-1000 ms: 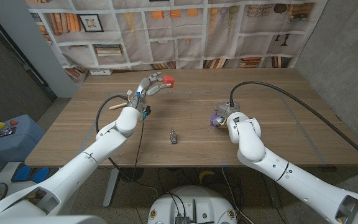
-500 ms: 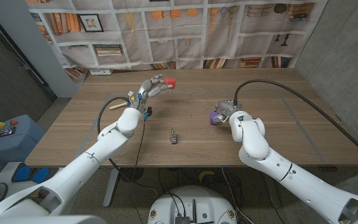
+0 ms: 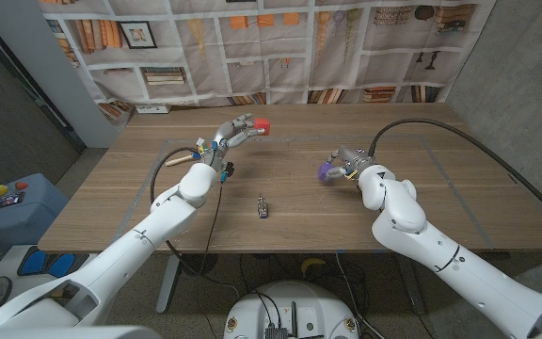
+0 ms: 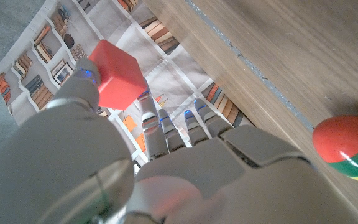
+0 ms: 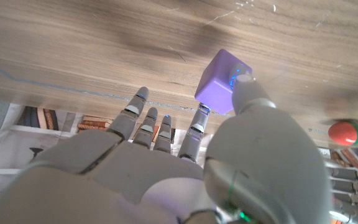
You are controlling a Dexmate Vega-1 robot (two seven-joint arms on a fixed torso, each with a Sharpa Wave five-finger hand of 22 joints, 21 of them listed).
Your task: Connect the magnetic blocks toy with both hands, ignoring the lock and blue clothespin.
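Cube [image 4: 118,74] red, cube [image 5: 222,81] purple.

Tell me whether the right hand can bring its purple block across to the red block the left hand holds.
Probably yes. The right hand grips the purple block, the left hand pinches the red block, and only bare table lies between; the lock sits nearer the robot.

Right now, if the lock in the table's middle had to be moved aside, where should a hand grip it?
Probably across the long sides of the small metal lock, coming straight down from above: it lies flat on the wooden table with bare wood all around it. Finer detail is too small to tell.
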